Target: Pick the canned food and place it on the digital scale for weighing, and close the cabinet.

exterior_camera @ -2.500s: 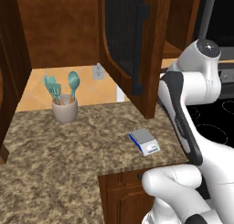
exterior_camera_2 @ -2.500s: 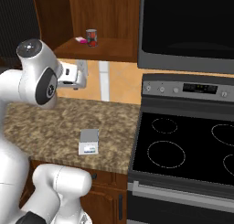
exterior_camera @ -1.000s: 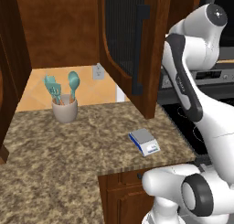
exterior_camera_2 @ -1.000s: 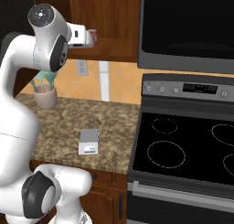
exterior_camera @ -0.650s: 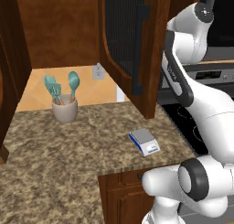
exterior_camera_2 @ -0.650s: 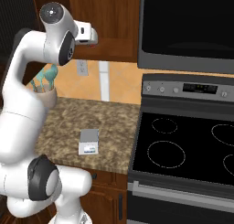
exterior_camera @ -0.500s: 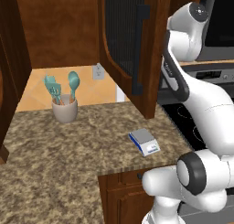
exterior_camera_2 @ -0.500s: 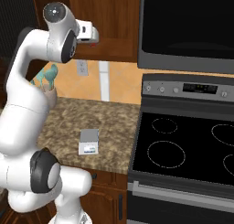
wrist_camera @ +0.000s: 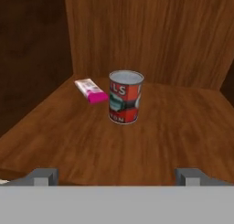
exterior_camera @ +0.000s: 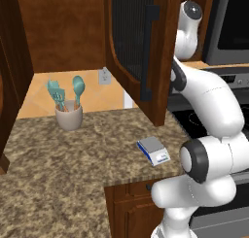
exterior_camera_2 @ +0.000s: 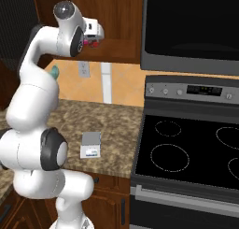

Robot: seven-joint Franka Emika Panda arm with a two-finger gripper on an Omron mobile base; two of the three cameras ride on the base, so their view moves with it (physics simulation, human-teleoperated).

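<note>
The canned food (wrist_camera: 124, 97), red-labelled with a silvery top, stands upright on the wooden shelf inside the cabinet. My gripper (wrist_camera: 116, 176) is open, level with the shelf's front; the can is ahead of it, apart from both fingertips (wrist_camera: 43, 176). In the right base view the hand (exterior_camera_2: 94, 31) is raised at the shelf, with a bit of the red can (exterior_camera_2: 95, 44) showing under it. The digital scale (exterior_camera: 153, 151) lies bare near the counter's front edge, also visible as the scale (exterior_camera_2: 91, 144). The cabinet door (exterior_camera: 132, 42) with its dark handle (exterior_camera: 147, 52) stands wide open.
A pink-and-white bar (wrist_camera: 91, 90) lies on the shelf just left of the can. A beige utensil cup (exterior_camera: 68, 116) stands at the counter's back left. The stove (exterior_camera_2: 186, 148) and the microwave (exterior_camera_2: 191, 27) are to the right. The open door hangs over the counter beside my arm.
My arm has swung up from counter height and reached the hand to the cabinet shelf, toward the can. Scale, cup and door have not moved.
</note>
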